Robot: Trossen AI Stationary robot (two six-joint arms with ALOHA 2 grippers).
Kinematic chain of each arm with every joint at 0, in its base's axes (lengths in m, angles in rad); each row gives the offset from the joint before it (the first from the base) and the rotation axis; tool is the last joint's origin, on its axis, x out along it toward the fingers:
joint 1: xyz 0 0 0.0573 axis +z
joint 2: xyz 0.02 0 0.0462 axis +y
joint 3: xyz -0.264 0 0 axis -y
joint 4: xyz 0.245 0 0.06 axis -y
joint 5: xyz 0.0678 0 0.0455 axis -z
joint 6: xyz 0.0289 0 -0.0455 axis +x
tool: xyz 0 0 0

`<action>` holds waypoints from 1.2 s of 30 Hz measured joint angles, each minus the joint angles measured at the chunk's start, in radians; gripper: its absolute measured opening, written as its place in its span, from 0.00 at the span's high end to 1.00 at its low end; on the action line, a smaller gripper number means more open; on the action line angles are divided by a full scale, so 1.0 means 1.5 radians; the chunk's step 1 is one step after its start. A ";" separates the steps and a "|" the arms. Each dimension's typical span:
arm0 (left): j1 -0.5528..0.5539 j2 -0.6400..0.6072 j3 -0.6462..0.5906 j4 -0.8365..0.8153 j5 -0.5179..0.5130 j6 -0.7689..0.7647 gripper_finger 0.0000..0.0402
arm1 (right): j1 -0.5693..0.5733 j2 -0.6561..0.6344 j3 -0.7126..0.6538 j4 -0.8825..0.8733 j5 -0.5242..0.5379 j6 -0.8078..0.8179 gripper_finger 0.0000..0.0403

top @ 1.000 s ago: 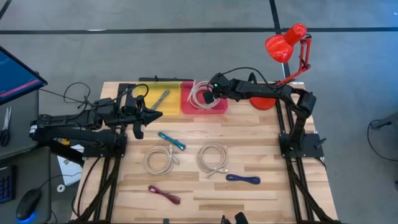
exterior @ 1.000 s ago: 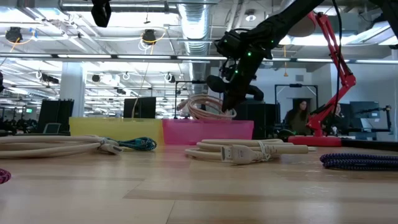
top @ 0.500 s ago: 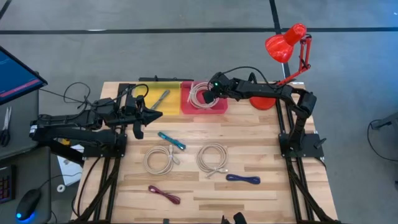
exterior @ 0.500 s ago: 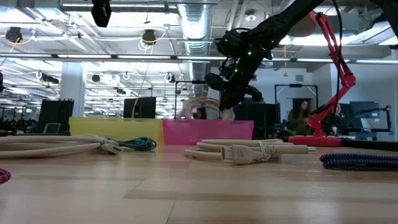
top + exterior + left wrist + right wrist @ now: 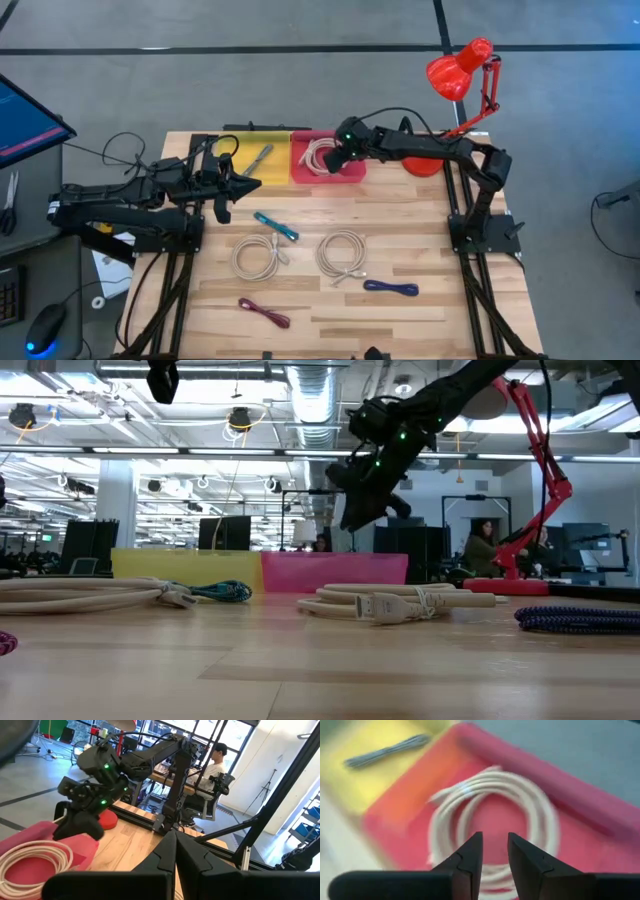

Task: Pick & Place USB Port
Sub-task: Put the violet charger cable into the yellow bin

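Observation:
A coiled white USB cable [image 5: 318, 155] [image 5: 530, 800] lies flat on the floor of the pink tray [image 5: 352, 174] at the table's far edge. My right gripper [image 5: 337, 158] [image 5: 495, 840] hovers above the tray's right half with a narrow gap between its fingers, holding nothing. In the low view it hangs clear above the tray's rim [image 5: 335, 557]. My left gripper [image 5: 250, 183] [image 5: 172, 837] waits shut over the table's left side, pointing right.
A yellow tray [image 5: 262, 135] left of the pink one holds a grey cable [image 5: 258, 157]. On the table lie a teal cable [image 5: 275, 225], two white coils [image 5: 258, 255] [image 5: 343, 252], a blue cable [image 5: 390, 288] and a maroon cable [image 5: 263, 313]. A red lamp [image 5: 455, 75] stands at the far right corner.
The white coil, which showed above the pink tray's rim at my right gripper's fingers, has dropped into the tray and lies flat. My right gripper has let it go and risen a little above the tray.

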 joint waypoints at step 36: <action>0.000 0.000 0.000 0.000 0.060 0.000 0.98 | 0.293 -0.371 0.000 -0.319 -0.069 -0.052 0.80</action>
